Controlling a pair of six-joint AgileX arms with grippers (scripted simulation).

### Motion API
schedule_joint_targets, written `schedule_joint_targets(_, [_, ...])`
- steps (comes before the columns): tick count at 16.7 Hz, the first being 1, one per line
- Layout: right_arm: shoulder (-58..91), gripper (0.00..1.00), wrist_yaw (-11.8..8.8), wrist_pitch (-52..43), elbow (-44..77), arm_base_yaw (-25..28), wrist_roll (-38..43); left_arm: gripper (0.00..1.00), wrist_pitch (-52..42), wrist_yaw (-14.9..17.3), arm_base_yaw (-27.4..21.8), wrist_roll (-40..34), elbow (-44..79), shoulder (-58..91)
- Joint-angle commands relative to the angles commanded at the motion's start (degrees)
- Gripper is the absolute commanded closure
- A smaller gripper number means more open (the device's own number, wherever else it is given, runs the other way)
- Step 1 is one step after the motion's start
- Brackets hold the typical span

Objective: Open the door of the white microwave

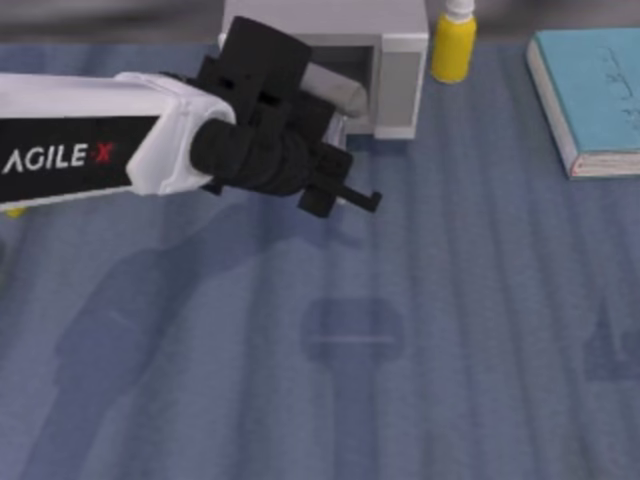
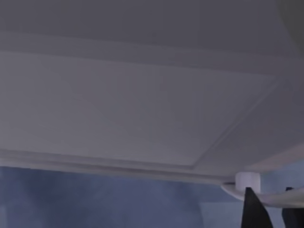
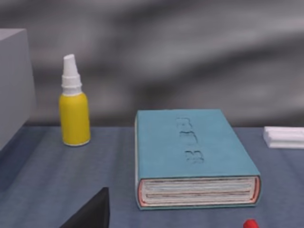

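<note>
Top view, read from left to right: the left arm (image 1: 110,145), a white link lettered "AGILE X" in white and red on a black band, reaches in from the left edge toward the far middle of the blue desk (image 1: 450,330). Its black wrist is bent so that the left gripper (image 1: 362,200) points right, just near of the white microwave (image 1: 330,25). Whether its jaws are spread or pressed together cannot be told from this view. The white microwave stands at the far edge, slightly left of centre; its cavity shows dark, and the door (image 1: 338,88), a pale grey panel, stands swung out toward the near-left, largely hidden behind the wrist. A narrow grey control panel (image 1: 398,85) fills the right part of the front. Just right of it stands a yellow bottle (image 1: 453,42) with a white nozzle; farther right, at the far right, lies a light-blue book (image 1: 595,90), its embossed cover marks unreadable.

Left wrist view: the door (image 2: 123,114) fills the picture as a flat grey framed panel, with two dark fingertips (image 2: 254,211) just beneath its edge.

Right wrist view: bottle (image 3: 74,111), book (image 3: 194,154), a white stack (image 3: 285,137).
</note>
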Motion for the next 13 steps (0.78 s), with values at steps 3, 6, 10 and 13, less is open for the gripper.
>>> schedule_joint_targets(3, [0.0,0.00,0.0,0.0,0.0,0.0,0.0,1.00,0.0,0.0,0.0,0.0,0.0,0.0])
schedule_joint_targets(6, [0.0,0.00,0.0,0.0,0.0,0.0,0.0,1.00,0.0,0.0,0.0,0.0,0.0,0.0])
schedule_joint_targets(10, [0.0,0.00,0.0,0.0,0.0,0.0,0.0,1.00,0.0,0.0,0.0,0.0,0.0,0.0])
schedule_joint_targets(13, [0.0,0.00,0.0,0.0,0.0,0.0,0.0,1.00,-0.1,0.6,-0.4,-0.2,-0.1,0.0])
